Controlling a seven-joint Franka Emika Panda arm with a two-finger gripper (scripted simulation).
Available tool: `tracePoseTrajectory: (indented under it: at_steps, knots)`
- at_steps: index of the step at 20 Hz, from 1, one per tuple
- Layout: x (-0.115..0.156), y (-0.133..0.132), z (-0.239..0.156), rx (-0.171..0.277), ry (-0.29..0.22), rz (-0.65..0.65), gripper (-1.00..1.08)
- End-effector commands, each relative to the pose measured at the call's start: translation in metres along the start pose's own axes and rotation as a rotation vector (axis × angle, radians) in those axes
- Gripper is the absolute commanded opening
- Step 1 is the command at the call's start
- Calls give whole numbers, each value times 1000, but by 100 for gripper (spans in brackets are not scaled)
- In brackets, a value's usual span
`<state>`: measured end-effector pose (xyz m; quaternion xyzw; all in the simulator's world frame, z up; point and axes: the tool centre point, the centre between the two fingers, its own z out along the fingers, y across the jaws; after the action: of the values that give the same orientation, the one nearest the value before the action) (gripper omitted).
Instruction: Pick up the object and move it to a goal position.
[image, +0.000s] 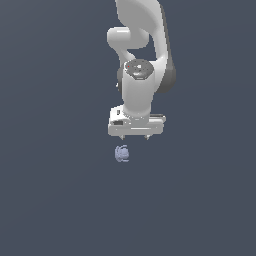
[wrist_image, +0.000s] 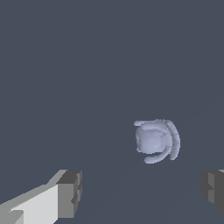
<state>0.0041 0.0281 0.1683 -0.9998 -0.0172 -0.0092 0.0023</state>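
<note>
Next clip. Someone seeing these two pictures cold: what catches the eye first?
The white arm reaching down from the top of the exterior view, on a plain dark grey-blue ground. Next, the small pale lavender blob lying just below the open gripper, untouched. In the wrist view its curled, ridged lobes stand out ahead of the fingertips.

The object (image: 122, 153) is just 1 small pale lavender-blue blob, kinda lumpy, with a rounded middle and thin ridged lobes curling around one side. Sits alone on the flat dark grey-blue floor. In the wrist view (wrist_image: 155, 140) the curled ridges wrap it like little arcs. Nothing is touching it.
</note>
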Motion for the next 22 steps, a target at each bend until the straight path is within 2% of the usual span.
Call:
tracePoseTrajectory:
  at_steps: [1, 14, 22]
  knots:
    - [0, 0, 0, 0, 0, 0, 100]
    - [1, -7, -6, -6, -3, -59, 100]
    - [3, 15, 22, -4, -8, -73, 100]
